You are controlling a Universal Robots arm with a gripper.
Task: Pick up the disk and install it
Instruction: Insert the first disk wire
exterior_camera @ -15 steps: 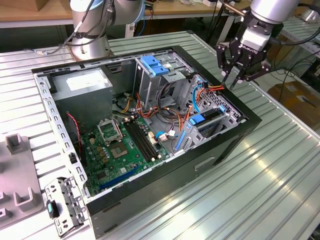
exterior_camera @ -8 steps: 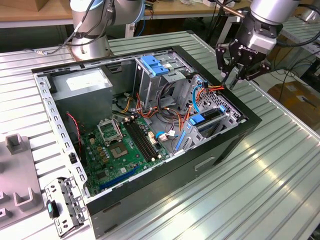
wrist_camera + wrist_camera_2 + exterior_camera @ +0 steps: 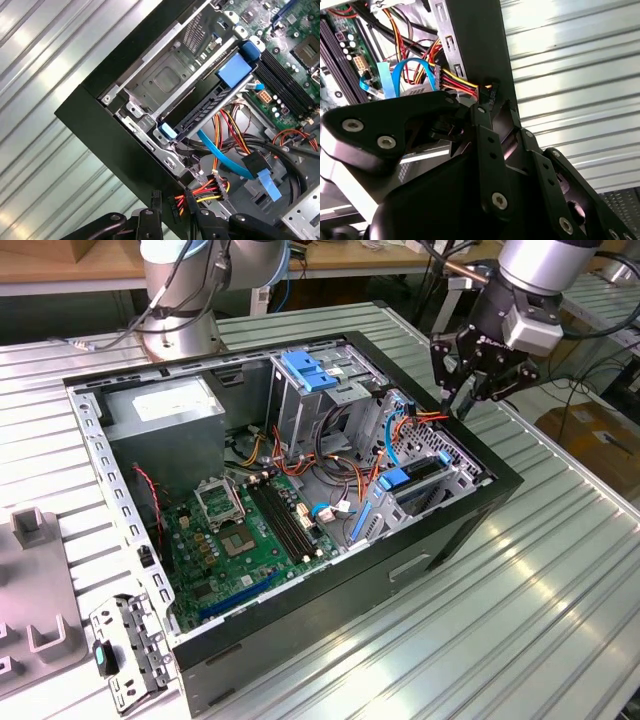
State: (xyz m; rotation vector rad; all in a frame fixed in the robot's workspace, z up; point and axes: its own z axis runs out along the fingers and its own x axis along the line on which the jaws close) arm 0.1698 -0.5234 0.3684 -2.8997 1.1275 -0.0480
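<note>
From the exterior view I see the gripper (image 3: 463,410) at the case (image 3: 300,625) rim. The first wrist view shows the disk (image 3: 200,114) sitting in its bay. I cannot tell the grip.

Case (image 3: 330,612) on table (image 3: 560,590), gripper (image 3: 465,408) above case's edge, exterior view's right

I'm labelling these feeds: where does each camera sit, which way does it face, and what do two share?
Exterior view: off the arm, above the table, looking down into the case; arm and tool show.
First wrist view: on the wrist, looking past the tool at the drive bay.
Second wrist view: on the wrist, looking past the tool's links at the case wall.
Both wrist views share the red-yellow plug.
</note>
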